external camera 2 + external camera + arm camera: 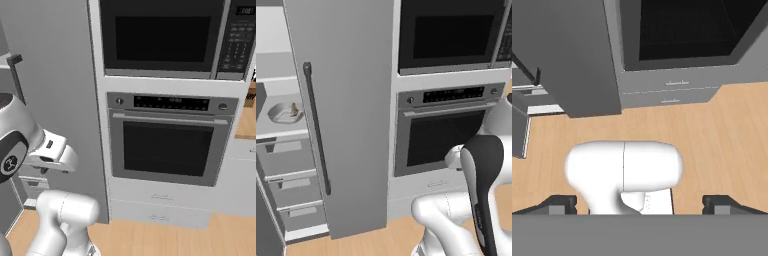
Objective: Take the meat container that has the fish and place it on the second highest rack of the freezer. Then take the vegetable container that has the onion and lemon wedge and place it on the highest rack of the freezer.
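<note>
In the left base view the freezer (341,115) is seen w/ its door swung open, the long dark bar handle (316,127) on the closed door beside it. On a light-grey shelf (283,132) inside, a pale round container (286,112) is set, w/ a small brownish thing in it, prob. the fish (293,109), though too small to be sure. The shelf above it (276,79) is bare as far as can be seen; grey drawers (291,172) lie below. The wall ovens (448,125) are beside the freezer. In the right base view the closed door (50,75) is seen face-on next to the lower oven (167,145); the arm is folded low, well apart from the shelves. In the hand view the hand (640,204) is pointed down at the wooden floor (712,140), its two tips spread wide, nothing between them. Judged from this, the fish step appears done & the veg container step is in hand. That container, w/ onion & lemon wedge, can't be located here; next it must be found, approached & gripped by its rim.
</note>
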